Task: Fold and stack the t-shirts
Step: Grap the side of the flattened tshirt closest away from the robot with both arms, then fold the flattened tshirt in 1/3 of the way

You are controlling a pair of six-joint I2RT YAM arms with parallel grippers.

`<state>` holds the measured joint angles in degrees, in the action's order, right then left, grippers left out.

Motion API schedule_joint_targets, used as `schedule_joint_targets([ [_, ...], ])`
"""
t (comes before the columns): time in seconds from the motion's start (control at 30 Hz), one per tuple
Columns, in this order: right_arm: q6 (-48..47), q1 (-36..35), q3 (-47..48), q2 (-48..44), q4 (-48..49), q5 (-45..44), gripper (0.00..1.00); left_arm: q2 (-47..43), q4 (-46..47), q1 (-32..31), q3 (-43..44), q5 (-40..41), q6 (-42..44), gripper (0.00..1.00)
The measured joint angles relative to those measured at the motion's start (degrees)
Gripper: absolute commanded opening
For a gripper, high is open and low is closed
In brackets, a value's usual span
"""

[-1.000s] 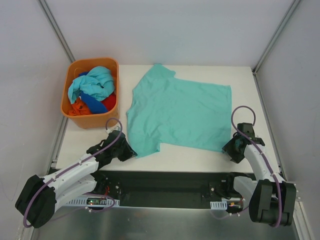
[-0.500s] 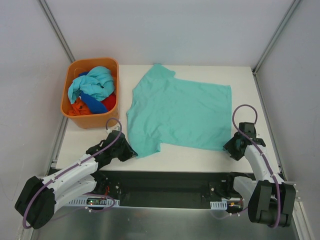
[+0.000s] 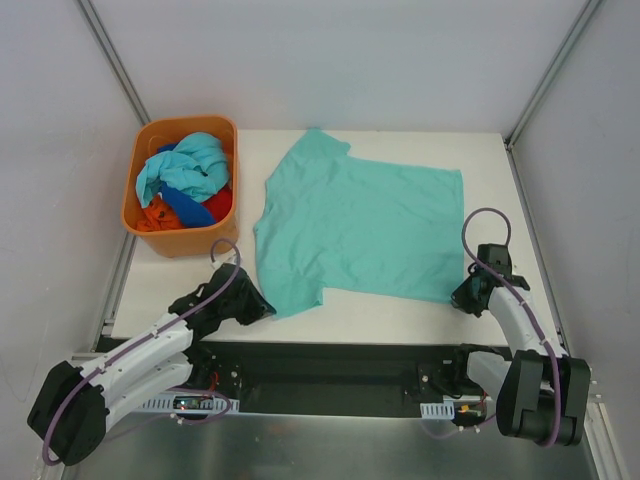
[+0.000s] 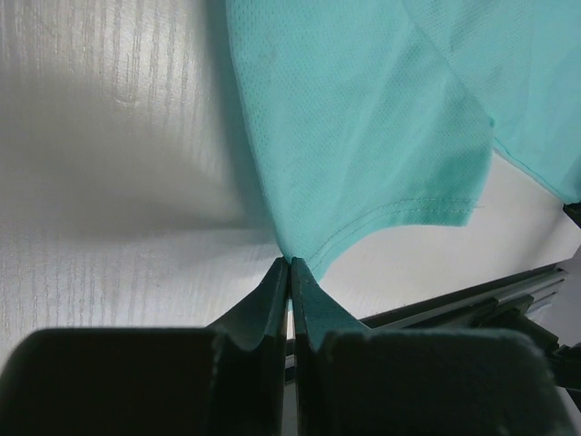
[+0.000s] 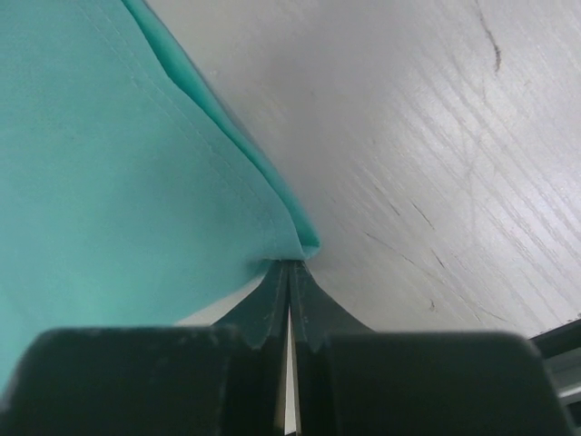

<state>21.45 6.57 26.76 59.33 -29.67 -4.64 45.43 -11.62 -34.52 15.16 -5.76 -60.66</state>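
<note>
A teal-green t-shirt [image 3: 355,225] lies spread flat across the middle of the white table, collar end to the left. My left gripper [image 3: 268,312] is shut on its near left corner, and the wrist view shows the hem [image 4: 363,227] pinched between the fingertips. At the near right corner my right gripper [image 3: 458,298] is shut on the teal-green t-shirt [image 5: 118,163], the cloth edge folded at the tips. Other t-shirts, light aqua [image 3: 185,170], blue [image 3: 190,210] and orange-red [image 3: 155,215], lie bunched in the orange basket [image 3: 180,242].
The orange plastic basket stands at the table's back left. Grey walls with metal rails [image 3: 115,65] close in the sides. A black frame [image 3: 330,365] runs along the near table edge between the two arm bases.
My right gripper has moved slightly forward onto the shirt's near right corner and closed on it. The left gripper has stayed shut on the near left corner.
</note>
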Motion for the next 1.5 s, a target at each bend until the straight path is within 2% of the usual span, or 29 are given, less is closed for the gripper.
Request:
schedule_joint_targets([
  [0.23, -1.81, 0.00, 0.61, -1.51, 0.35, 2.19, 0.00, 1.29, -1.27, 0.00, 3.89, 0.35, 1.40, 0.00],
  [0.4, -3.19, -0.02, 5.33, -1.51, -0.26, 2.82, 0.01, 10.58, -1.09, 1.11, 15.02, 0.22, 4.83, 0.00],
  [0.57, -3.98, -0.02, 11.41, -0.02, -0.74, 2.99, 0.01, 18.67, -0.74, 5.38, 25.29, -0.83, 8.24, 0.00],
  [0.83, -4.15, -0.02, 22.51, 12.31, -1.29, 3.63, 0.01, 30.75, -0.72, 12.31, 38.91, -4.92, 12.59, 0.00],
  [1.13, -4.11, -0.02, 32.85, 24.65, -1.05, 5.99, 0.01, 44.17, -0.87, 16.15, 53.22, -8.79, 17.07, 0.00],
  [1.3, -4.17, -0.02, 37.44, 28.59, -0.98, 6.01, 0.01, 50.38, -0.70, 17.90, 58.80, -10.56, 18.88, 0.00],
  [1.5, -4.35, -0.02, 39.69, 31.61, -0.68, 5.25, 0.01, 53.37, -1.03, 18.99, 61.02, -10.16, 20.48, 0.00],
])
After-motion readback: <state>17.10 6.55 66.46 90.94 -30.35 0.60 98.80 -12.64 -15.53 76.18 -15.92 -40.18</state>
